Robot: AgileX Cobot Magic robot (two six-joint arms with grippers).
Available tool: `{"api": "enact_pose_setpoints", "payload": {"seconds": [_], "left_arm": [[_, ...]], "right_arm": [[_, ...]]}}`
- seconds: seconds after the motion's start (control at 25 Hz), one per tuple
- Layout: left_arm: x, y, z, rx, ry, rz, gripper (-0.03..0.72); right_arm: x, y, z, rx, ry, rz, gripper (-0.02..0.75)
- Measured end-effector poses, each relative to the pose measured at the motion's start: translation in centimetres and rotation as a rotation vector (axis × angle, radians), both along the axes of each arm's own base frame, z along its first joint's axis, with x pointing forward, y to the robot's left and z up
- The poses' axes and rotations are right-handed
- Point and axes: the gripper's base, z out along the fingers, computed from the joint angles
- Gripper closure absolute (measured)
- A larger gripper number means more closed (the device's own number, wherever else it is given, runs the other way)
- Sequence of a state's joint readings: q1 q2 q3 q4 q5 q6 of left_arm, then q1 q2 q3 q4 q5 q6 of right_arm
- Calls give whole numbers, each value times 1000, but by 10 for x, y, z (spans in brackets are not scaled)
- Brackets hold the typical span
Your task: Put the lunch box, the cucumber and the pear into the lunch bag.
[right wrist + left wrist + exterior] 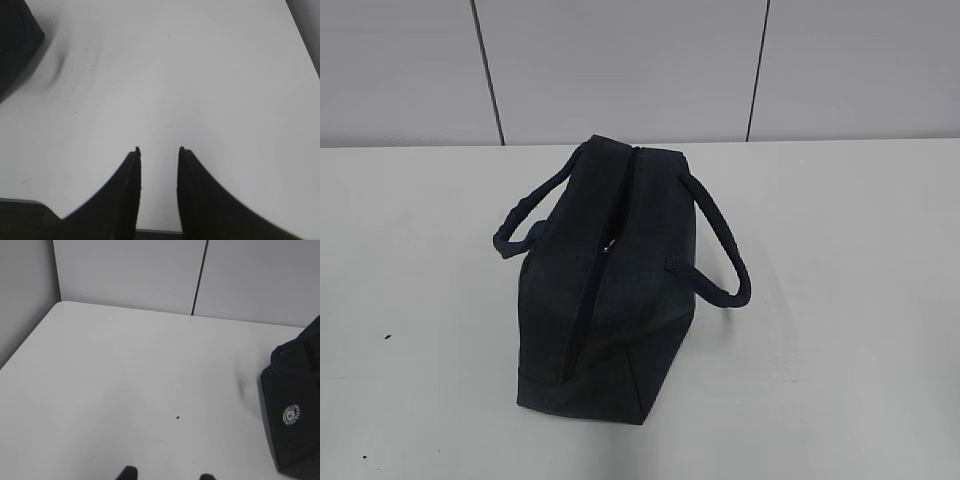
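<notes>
So from my seat, neither arm shows up in the exterior camera at all, I only get them through their own wrist cams. The right gripper (159, 150) hangs above bare white table (200, 75), its two dark fingers (125, 195) pointing away from the lens with a clear gap between them and nothing in that gap, so it's released and empty. The left gripper (169, 476) is barely in frame: just two dark fingertips (128, 472) poking up at the bottom edge of its view, set apart with only tabletop between them, so also released, holding nothing.

The lunch bag (605, 290) sits roughly mid-table in the exterior shot, dark navy, its zipper (595, 290) running along the top ridge toward the camera. One loop handle (720, 255) flops out to the right, the other (525, 215) to the left.

What the wrist cams add: the left one catches the bag's end panel at its right edge (295, 405), with a small round white logo (291, 414) I can't see from outside. The right one only gets a dark corner of the bag (17, 40) at top left, plus its soft shadow on the table.

There's a tiny dark speck on the table (178, 417), also visible far left in the exterior view (388, 336).
</notes>
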State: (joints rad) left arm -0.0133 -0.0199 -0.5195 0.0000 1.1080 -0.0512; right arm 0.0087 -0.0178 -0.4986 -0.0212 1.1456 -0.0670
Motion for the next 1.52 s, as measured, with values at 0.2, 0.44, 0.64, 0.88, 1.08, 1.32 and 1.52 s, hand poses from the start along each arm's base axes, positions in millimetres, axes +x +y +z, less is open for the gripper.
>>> {"api": "enact_pose_setpoints", "payload": {"seconds": [0.2,0.44,0.64,0.88,1.08,1.32,1.52], "left_arm": [[0,0,0,0,0,0,447],[0,0,0,0,0,0,447],[0,0,0,0,0,0,447],[0,0,0,0,0,0,447],[0,0,0,0,0,0,447],[0,0,0,0,0,0,447],[0,0,0,0,0,0,447]], "right_arm": [[0,0,0,0,0,0,533],[0,0,0,0,0,0,532],[0,0,0,0,0,0,532],[0,0,0,2,0,-1,532],[0,0,0,2,0,-1,533],[0,0,0,2,0,-1,533],[0,0,0,2,0,-1,532]]}}
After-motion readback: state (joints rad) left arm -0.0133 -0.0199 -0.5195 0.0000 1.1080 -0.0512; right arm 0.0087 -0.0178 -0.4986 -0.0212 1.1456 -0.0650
